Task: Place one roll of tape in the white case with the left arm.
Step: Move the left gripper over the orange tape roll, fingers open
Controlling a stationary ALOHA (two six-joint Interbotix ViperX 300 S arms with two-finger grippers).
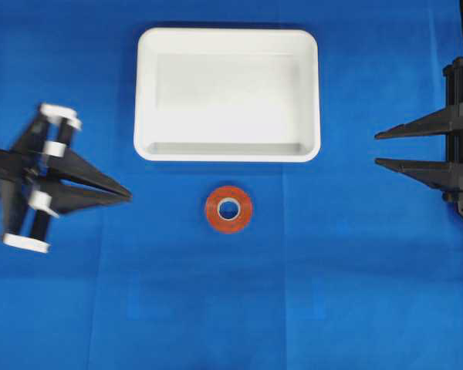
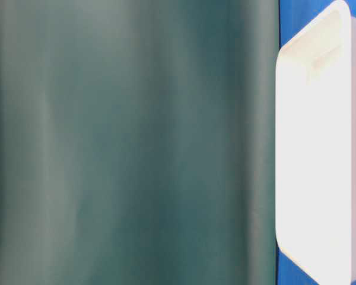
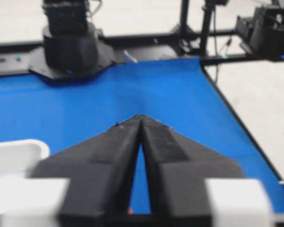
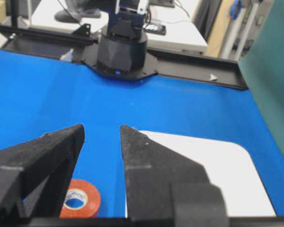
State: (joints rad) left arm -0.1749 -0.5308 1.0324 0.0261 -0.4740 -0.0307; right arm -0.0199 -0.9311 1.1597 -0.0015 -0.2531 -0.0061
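I see the roll of tape (image 1: pixel 229 209) lying flat on the blue desk (image 1: pixel 355 293), just in front of the white case (image 1: pixel 143 100) near its front rim, nothing in the case. My left gripper (image 1: pixel 128 196) sits toward the desk's left edge, well apart from the roll, fingertips pinched together on nothing. My right gripper (image 1: pixel 380 149) waits at the right edge, jaws parted, empty.
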